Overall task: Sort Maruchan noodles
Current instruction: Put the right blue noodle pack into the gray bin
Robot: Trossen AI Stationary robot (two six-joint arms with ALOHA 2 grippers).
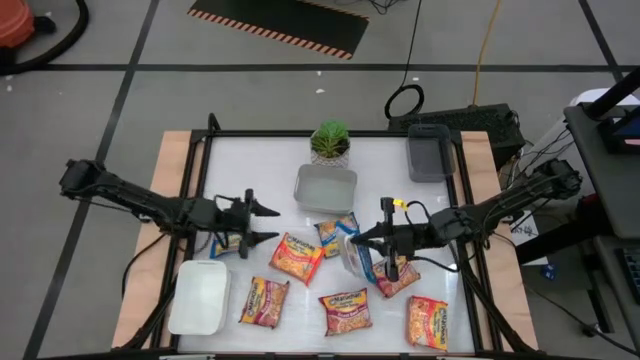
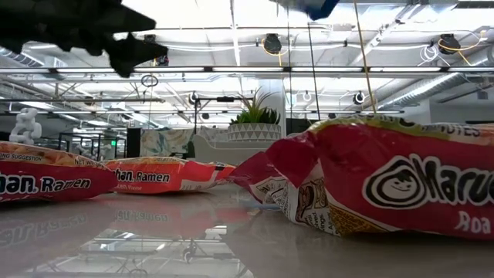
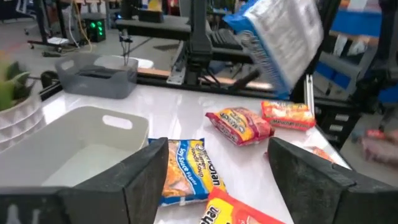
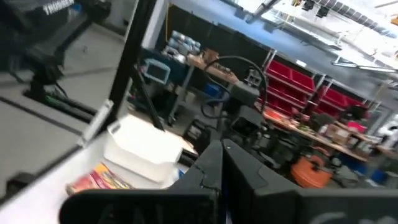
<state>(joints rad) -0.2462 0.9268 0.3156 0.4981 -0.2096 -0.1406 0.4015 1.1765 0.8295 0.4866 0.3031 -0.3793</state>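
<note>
Several Maruchan noodle packets lie flat on the white table: orange-red ones (image 1: 297, 257), (image 1: 263, 300), (image 1: 345, 312), (image 1: 427, 322) and a blue one (image 1: 337, 232), seen too in the left wrist view (image 3: 186, 171). My right gripper (image 1: 362, 238) is shut on a blue-white packet (image 3: 280, 43), held in the air over the table's middle. My left gripper (image 1: 268, 224) hovers open at mid-left, pointing toward the table's right, nothing between its fingers (image 3: 143, 180). Another packet (image 1: 224, 244) lies under its wrist. My right gripper pinches the blue-white packet at its upper edge (image 1: 356, 244) between the two fingers, coming about level from the table's right. The packet hangs tilted below the fingers, lifted clear of the table. The gripper's own body hides the place of contact in its wrist view.
A white tray (image 1: 198, 297) stands at the near left. A light grey tray (image 1: 325, 188) and a potted plant (image 1: 330, 142) stand at the far middle, a dark grey tray (image 1: 430, 152) at the far right. One more packet (image 1: 400, 278) lies under the right gripper.
</note>
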